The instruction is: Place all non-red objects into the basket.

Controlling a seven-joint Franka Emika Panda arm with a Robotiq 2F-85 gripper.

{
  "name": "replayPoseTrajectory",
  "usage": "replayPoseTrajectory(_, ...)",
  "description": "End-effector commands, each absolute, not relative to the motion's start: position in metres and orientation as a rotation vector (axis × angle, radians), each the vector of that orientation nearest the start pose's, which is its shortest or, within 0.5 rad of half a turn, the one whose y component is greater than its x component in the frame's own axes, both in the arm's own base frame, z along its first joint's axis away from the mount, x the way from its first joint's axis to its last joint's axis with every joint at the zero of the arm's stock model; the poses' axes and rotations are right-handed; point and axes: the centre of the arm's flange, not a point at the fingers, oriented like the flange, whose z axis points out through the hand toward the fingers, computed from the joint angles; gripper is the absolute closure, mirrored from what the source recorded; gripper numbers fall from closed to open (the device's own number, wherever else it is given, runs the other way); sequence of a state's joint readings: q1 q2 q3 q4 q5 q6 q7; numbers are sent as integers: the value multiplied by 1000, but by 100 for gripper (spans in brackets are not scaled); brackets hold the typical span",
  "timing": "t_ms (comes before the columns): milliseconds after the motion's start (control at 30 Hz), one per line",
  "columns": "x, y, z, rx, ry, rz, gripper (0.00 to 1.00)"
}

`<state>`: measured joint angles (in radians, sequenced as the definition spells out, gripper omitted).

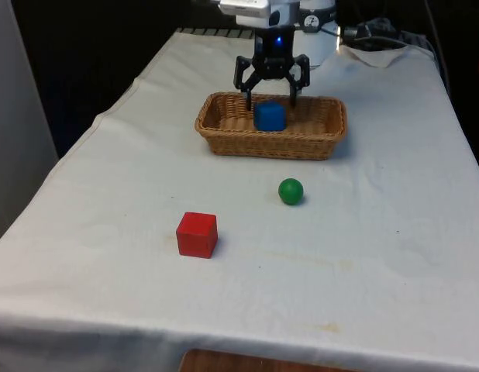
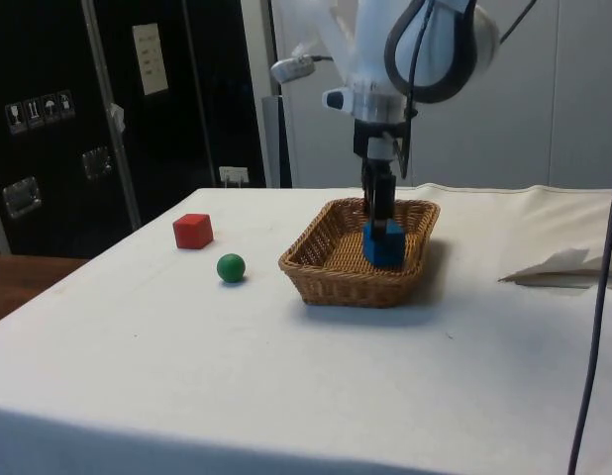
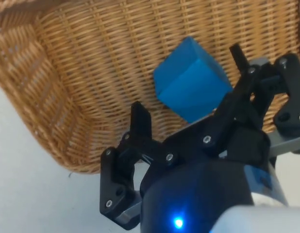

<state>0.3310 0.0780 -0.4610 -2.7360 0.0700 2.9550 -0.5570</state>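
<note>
Front view: a blue cube point(image 1: 270, 116) is seen lying inside the wicker basket point(image 1: 224, 143), on its floor and near the middle. In the wrist view the cube point(image 3: 191, 80) is shown tilted on the woven floor, with the basket's wall point(image 3: 53, 111) curving round it. In the side view the cube point(image 2: 385, 244) is seen resting low in the basket point(image 2: 336, 277), its top just under the rim.

The gripper point(image 1: 270, 97) is held directly above the cube, dipped a little below the basket's far rim. The fingers point(image 1: 248, 99) are spread wide, one to each side of the cube, and nothing is gripped between them; a gap is seen between each fingertip and the cube in the wrist view, where the gripper point(image 3: 189, 82) is seen with its fingers point(image 3: 140, 119) apart. In the side view the gripper point(image 2: 379, 210) is seen just over the cube.

A green ball point(image 1: 291, 191) is found on the desk point(image 1: 394, 256), outside the basket and nearer the front camera, well apart from the rim. A red cube point(image 1: 197, 234) is set further still from the basket, toward the front view's left of the ball. In the side view the ball point(image 2: 231, 267) and the red cube point(image 2: 192, 231) are seen near each other but not touching.

A crumpled white cloth or paper point(image 2: 568, 267) is seen lying on the desk beyond the basket.
</note>
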Motion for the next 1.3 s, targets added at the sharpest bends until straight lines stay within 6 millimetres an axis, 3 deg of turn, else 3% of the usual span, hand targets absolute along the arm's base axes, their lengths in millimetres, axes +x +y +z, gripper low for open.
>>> replayPoseTrajectory(0, 406, -64, 220, -3141, -576, -220, 0)
replayPoseTrajectory(467, 410, -55, 260, -3078, -571, -301, 0)
replayPoseTrajectory(933, 452, -31, 305, -3056, -590, -325, 0)
replayPoseTrajectory(1033, 453, -31, 308, -3051, -597, -331, 0)
replayPoseTrajectory(1267, 479, -24, 312, -3059, -611, -285, 0)
